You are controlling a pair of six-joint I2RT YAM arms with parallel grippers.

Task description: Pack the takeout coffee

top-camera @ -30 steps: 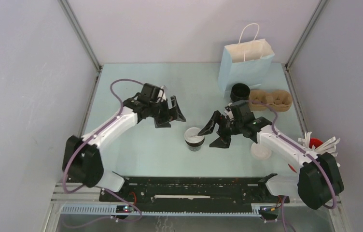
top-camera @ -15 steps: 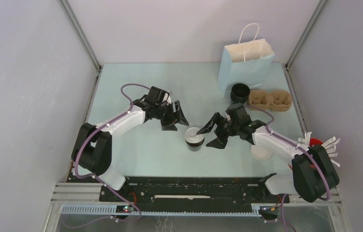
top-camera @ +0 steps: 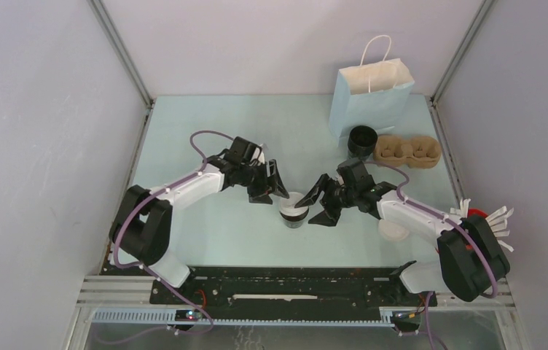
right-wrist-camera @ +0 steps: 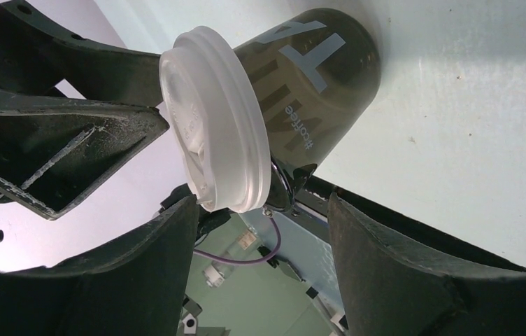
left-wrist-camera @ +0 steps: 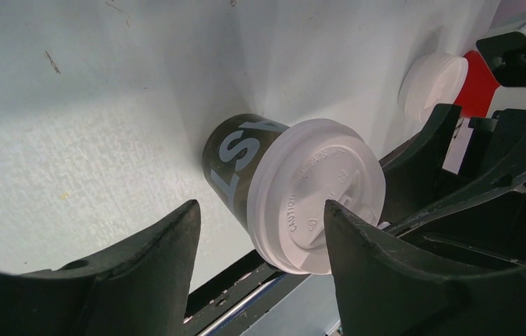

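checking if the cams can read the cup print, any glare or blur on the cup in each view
Left wrist: cup print and lid embossing sharp, table beside it washed bright. Right wrist: print legible, lid washed out, its detail faint. Top external: even light, soft shadows, cup too small to read.

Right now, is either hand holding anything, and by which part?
Nothing is held. The left hand and right hand are both open on either side of the cup, neither closed on it.

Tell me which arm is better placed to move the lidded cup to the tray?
Probably the right. The left gripper and right gripper, both open, flank the cup, but the tray and bag stand on the right arm's side.
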